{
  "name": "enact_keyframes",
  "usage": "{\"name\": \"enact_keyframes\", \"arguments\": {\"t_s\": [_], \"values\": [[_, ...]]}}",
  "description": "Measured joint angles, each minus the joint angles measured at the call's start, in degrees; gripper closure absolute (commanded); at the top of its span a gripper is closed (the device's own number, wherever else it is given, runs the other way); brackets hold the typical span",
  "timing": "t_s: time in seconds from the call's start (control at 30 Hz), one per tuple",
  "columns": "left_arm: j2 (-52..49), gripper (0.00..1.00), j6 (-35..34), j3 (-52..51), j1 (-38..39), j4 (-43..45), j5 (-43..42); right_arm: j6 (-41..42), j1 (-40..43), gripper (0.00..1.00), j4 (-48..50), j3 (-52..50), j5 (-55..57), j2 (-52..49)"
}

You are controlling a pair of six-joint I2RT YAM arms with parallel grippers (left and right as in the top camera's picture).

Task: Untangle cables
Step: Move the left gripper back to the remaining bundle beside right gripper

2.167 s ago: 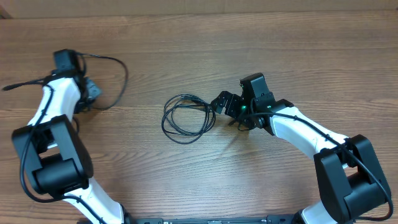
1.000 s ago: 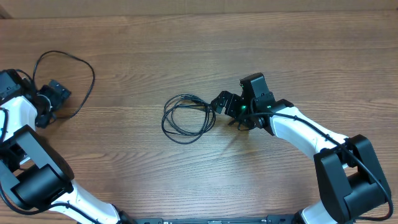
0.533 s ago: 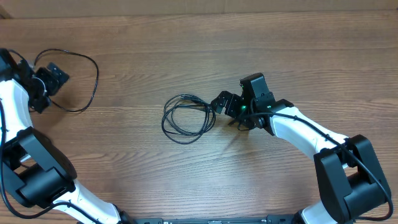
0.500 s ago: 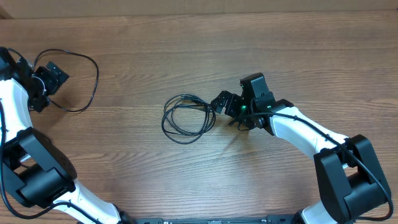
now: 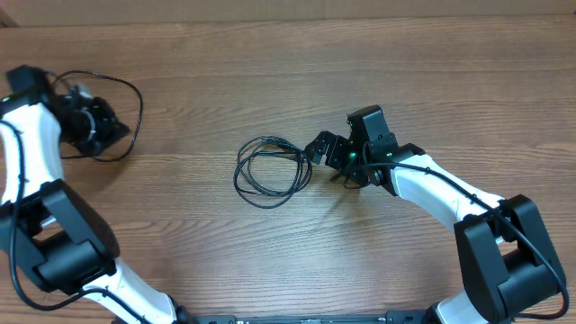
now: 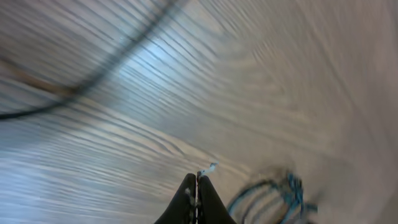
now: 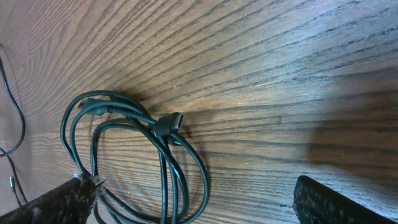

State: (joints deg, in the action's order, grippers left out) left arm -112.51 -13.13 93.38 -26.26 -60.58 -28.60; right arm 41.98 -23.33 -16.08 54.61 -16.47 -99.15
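My left end effector (image 6: 196,193), fingers together, has one loose cable (image 5: 139,99) beside it; the coiled cable (image 5: 268,171) before my wide-open right end effector (image 5: 317,147) awaits untangling.

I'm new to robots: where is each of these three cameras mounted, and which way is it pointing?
Overhead: fixed above the table, looking straight down on the coiled cable and a loose cable; left arm and right arm show.
Left wrist: on the left arm, looking past the shut left gripper at blurred wood.
Right wrist: on the right arm, low, facing the coiled cable between the fingers of the open right gripper.
Shared: overhead and right wrist both show the coiled cable.
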Motion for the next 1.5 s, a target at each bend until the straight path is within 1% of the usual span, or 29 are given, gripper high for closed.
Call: {"name": "enact_keyframes", "arguments": {"t_s": [0.1,0.2,0.27,0.43,0.5,0.53,0.7,0.77,0.83,0.87,0.97,1.03,1.13,1.2,1.3,1.43,1.5], "values": [[0.0,0.86,1.0,-0.9,4.0,-0.2,-0.4,0.0,0.0,0.00,0.0,0.0,0.0,0.0],[0.0,0.75,1.6,-3.2,8.3,0.2,-0.3,0.0,0.0,0.00,0.0,0.0,0.0,0.0],[0.0,0.73,1.6,-5.0,11.3,0.6,-0.3,0.0,0.0,0.00,0.0,0.0,0.0,0.0],[0.0,0.62,1.7,-7.7,19.9,0.9,0.3,0.0,0.0,0.00,0.0,0.0,0.0,0.0],[0.0,0.54,1.7,-8.1,22.8,0.8,0.8,0.0,0.0,0.00,0.0,0.0,0.0,0.0],[0.0,0.48,1.7,-8.3,24.3,0.8,1.0,0.0,0.0,0.00,0.0,0.0,0.0,0.0],[0.0,0.50,1.8,-8.6,32.0,0.8,1.5,0.0,0.0,0.00,-0.1,0.0,0.0,0.0],[0.0,0.59,1.8,-8.6,34.5,0.8,1.6,0.0,0.0,0.00,0.0,0.0,0.0,0.0],[0.0,0.62,1.7,-8.6,36.6,0.8,1.6,0.0,0.0,0.00,-0.1,0.0,0.0,0.0],[0.0,0.62,1.7,-8.6,37.8,0.8,1.8,0.0,0.0,0.00,-0.1,0.0,0.0,0.0],[0.0,0.49,0.9,-8.6,40.8,0.8,3.0,0.0,0.0,0.00,-0.1,0.0,0.0,0.0],[0.0,0.47,-0.7,-8.7,42.9,0.8,5.1,0.0,0.0,0.00,-0.1,0.0,0.0,0.0],[0.0,0.48,-4.5,-8.9,45.9,0.9,9.0,0.0,0.0,0.00,-0.1,0.0,0.0,0.0],[0.0,0.55,-7.0,-9.2,47.5,1.4,11.5,0.0,0.0,0.00,-0.1,0.0,0.0,0.0],[0.0,0.57,-10.9,-10.6,49.7,3.8,14.6,0.0,0.0,0.00,-0.5,0.0,0.0,0.0],[0.0,0.58,-14.8,-13.7,51.9,10.4,17.0,-0.7,0.2,0.00,-1.1,0.0,-0.3,0.0],[0.0,0.57,-16.5,-15.5,52.9,16.2,17.6,-2.2,1.0,0.00,-2.2,0.0,-1.1,0.0]]}}
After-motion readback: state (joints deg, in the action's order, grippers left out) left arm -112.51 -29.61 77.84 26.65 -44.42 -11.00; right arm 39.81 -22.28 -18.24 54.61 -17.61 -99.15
